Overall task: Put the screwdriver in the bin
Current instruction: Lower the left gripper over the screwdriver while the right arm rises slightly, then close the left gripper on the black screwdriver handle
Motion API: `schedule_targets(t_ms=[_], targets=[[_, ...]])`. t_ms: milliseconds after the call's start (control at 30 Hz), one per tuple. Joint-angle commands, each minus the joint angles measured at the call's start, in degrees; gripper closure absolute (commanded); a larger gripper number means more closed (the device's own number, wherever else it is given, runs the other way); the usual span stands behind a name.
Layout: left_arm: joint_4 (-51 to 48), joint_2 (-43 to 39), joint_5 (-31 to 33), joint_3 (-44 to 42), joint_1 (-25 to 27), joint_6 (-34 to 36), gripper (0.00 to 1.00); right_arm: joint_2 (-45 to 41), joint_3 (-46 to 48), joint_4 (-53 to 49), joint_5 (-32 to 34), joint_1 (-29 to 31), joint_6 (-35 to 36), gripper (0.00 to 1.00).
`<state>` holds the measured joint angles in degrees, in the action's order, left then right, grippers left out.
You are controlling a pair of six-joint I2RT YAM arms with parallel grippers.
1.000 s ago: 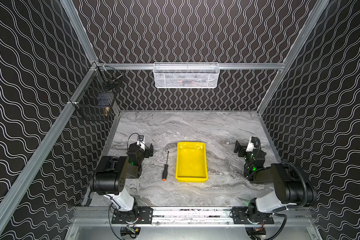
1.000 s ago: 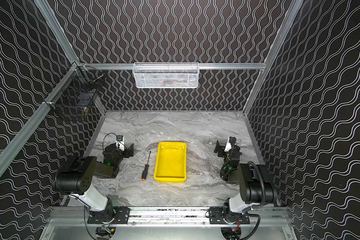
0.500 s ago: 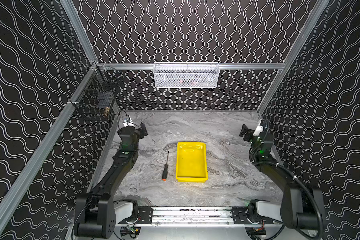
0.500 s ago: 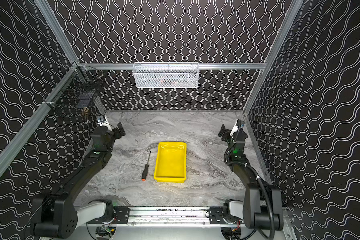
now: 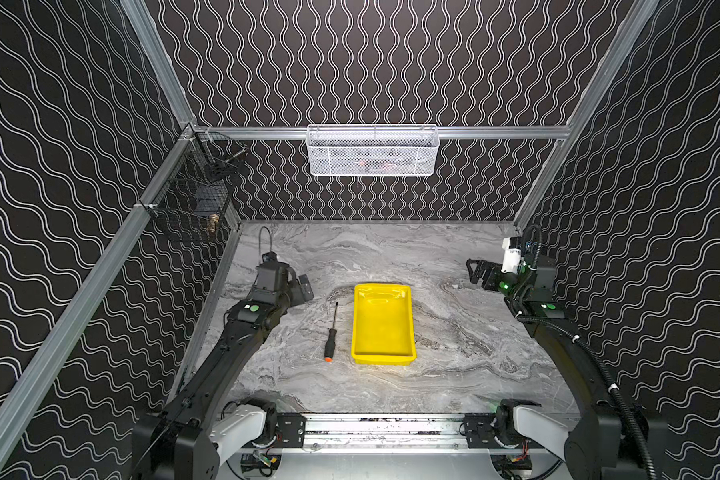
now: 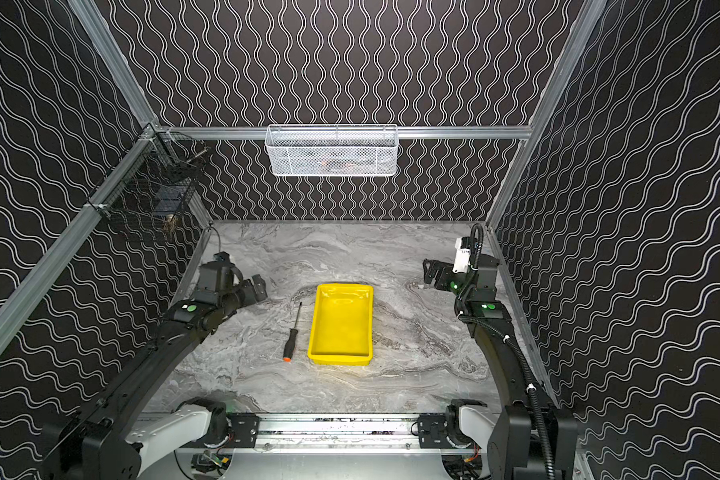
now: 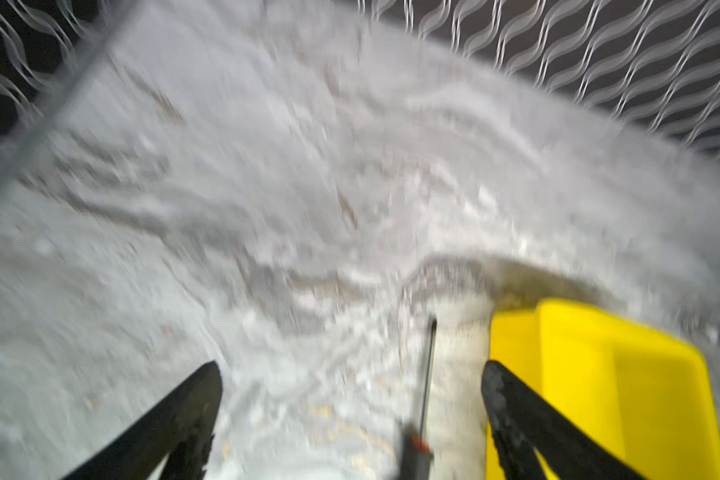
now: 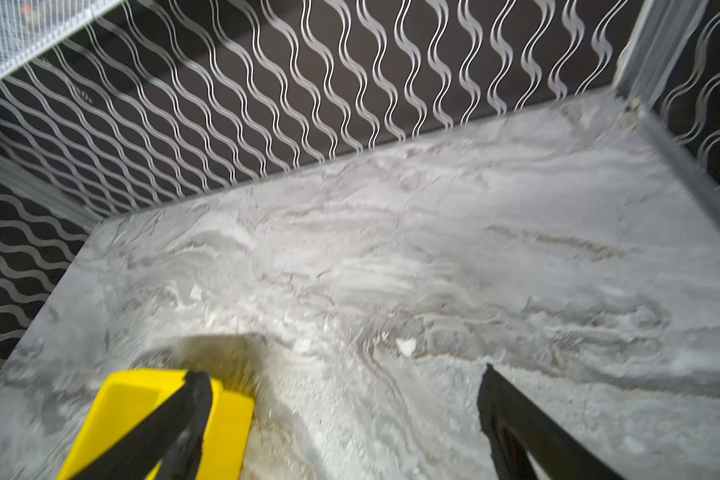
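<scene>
- Marbled grey worktop [image 5: 391,257] forms the floor of a booth whose black walls carry white wavy lines.
- The left tool [image 5: 303,286] hangs above the worktop on the left side, beyond the screwdriver's tip and to its left. Its black fingers [image 7: 200,395] are spread wide and pinch nothing.
- In the blurred left wrist view, the thin shaft shows on the worktop through the gap between those fingers, closer to the finger on the bin's side.
- The right tool [image 5: 474,270] is held near the right wall, well apart from the bin. Its fingers [image 8: 512,415] are also spread wide, with nothing between them.
- The screwdriver [image 5: 331,332] lies flat on the worktop just beside the bin's left long side, roughly parallel to it and outside it. The two do not touch. Its orange butt end points toward the arm bases and its shaft toward the back wall.
- The bin [image 5: 383,328], a shallow yellow tray, sits mid-worktop between the two arms.
- A white wire mesh basket [image 5: 373,151] hangs from the aluminium rail [image 5: 495,132] on the back wall.
- A black wire basket [image 5: 196,199] hangs on the left wall near the back corner.
</scene>
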<state>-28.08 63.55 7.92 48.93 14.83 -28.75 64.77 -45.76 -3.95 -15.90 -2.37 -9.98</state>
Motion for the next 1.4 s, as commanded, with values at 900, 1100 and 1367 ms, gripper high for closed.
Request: schedule_targets(t_ms=[900,1100,1367], targets=[[-9.90,13.64,1.32,-2.84,18.22,-6.14,0.01,3.39,-0.35,-3.60,-7.41,0.00,0.67,0.00],[-8.27,15.24,-0.94,-3.17,18.49,-5.72,0.03,3.79,-0.75,-4.34,-7.57,0.00,0.92,0.00],[-7.44,16.78,-3.88,-4.11,19.88,-6.26,0.08,3.49,-0.23,-3.41,-6.89,0.00,0.66,0.01]])
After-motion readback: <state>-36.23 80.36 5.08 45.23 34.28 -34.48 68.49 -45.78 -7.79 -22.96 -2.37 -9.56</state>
